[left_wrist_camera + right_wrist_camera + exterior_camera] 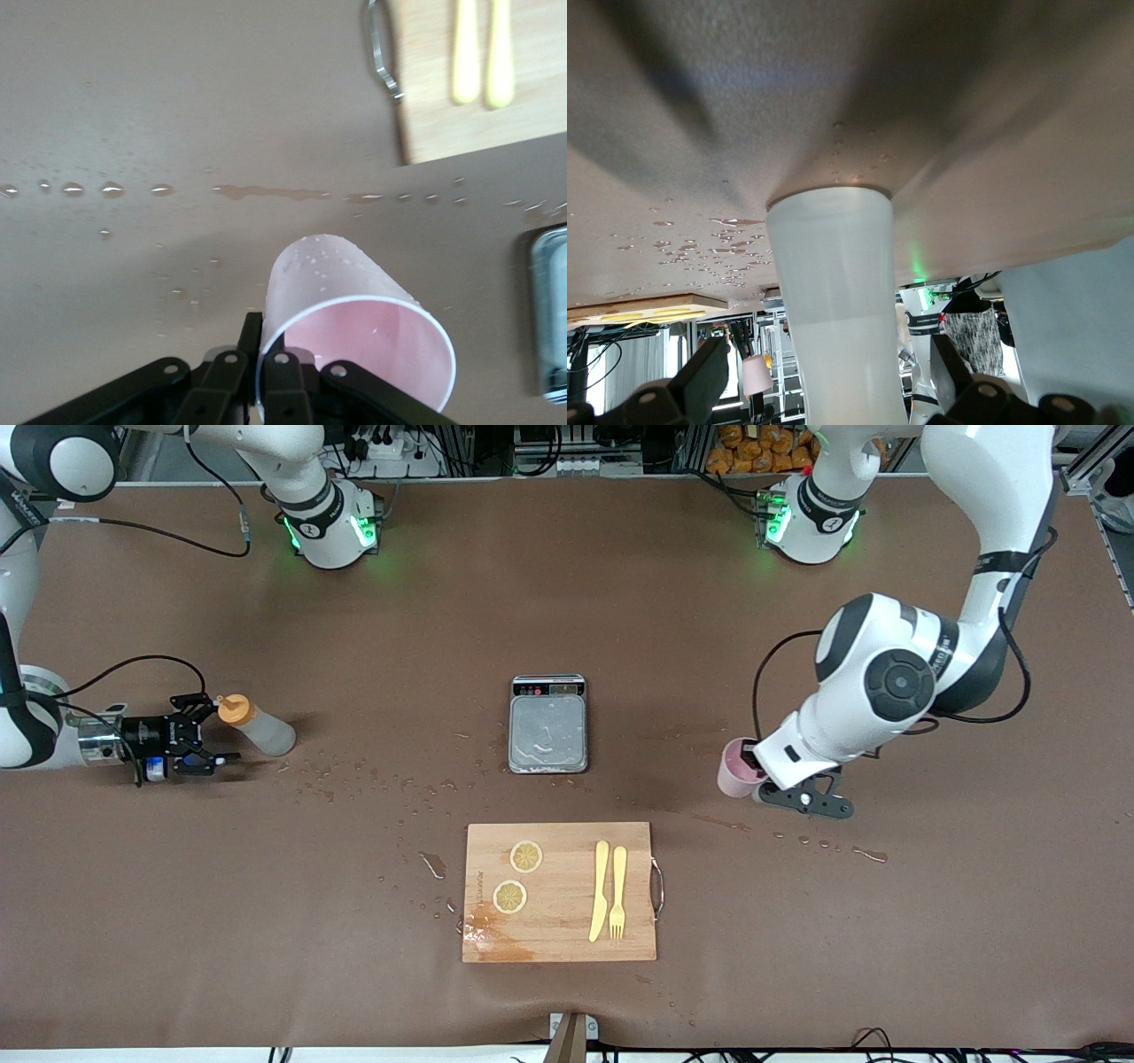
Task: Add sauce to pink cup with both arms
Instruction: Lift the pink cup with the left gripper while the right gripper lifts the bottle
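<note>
Sauce: the sauce stands near the table edge at the right arm's end, orange cap up, so its long side points up.

Right gripper: the right gripper is low at the sauce, fingers apart, one on each side of it, not squeezing yet.

Pink cup: the pink cup is toward the left arm's end, between the grey scale tray and that table edge.

Left gripper: the left gripper pinches the cup's rim, one finger inside and one outside.

What matters next: sauce and cup are well apart. Each arm is next to its own thing, so I think they must meet near the middle.
</note>
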`<state>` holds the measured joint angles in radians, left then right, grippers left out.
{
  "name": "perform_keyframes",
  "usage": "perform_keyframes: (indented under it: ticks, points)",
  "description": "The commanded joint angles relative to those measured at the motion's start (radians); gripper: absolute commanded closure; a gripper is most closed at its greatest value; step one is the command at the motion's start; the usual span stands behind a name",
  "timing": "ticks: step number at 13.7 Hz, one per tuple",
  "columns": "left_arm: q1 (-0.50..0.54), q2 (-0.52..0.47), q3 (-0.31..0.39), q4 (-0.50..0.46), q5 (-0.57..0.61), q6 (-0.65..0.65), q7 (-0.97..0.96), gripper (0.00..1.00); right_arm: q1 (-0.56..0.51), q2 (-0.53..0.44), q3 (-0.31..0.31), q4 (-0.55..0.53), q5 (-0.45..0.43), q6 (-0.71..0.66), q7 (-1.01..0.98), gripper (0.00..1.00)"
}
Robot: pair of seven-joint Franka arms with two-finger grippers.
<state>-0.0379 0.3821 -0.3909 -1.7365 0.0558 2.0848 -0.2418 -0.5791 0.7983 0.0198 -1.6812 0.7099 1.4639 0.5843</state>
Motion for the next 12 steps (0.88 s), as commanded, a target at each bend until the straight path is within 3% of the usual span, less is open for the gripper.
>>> perform_keyframes:
  ticks: [1, 7, 10, 12]
  points:
    - [-0.077, 0.043, 0.001, 0.096, -0.033, -0.055, -0.097, 1.00, 0.024, -0.004, 0.000, -0.026, 0.028, 0.032, 0.019, 0.00]
    - [-0.238, 0.125, 0.001, 0.164, -0.034, -0.055, -0.302, 1.00, 0.048, -0.008, 0.000, -0.061, 0.037, 0.064, 0.009, 0.00]
    - [-0.328, 0.205, 0.001, 0.254, -0.034, -0.055, -0.425, 1.00, 0.048, -0.010, 0.002, -0.063, 0.037, 0.056, 0.009, 0.15]
    - [-0.379, 0.257, 0.003, 0.299, -0.034, -0.052, -0.479, 1.00, 0.048, -0.011, 0.002, -0.061, 0.042, 0.055, 0.008, 0.34]
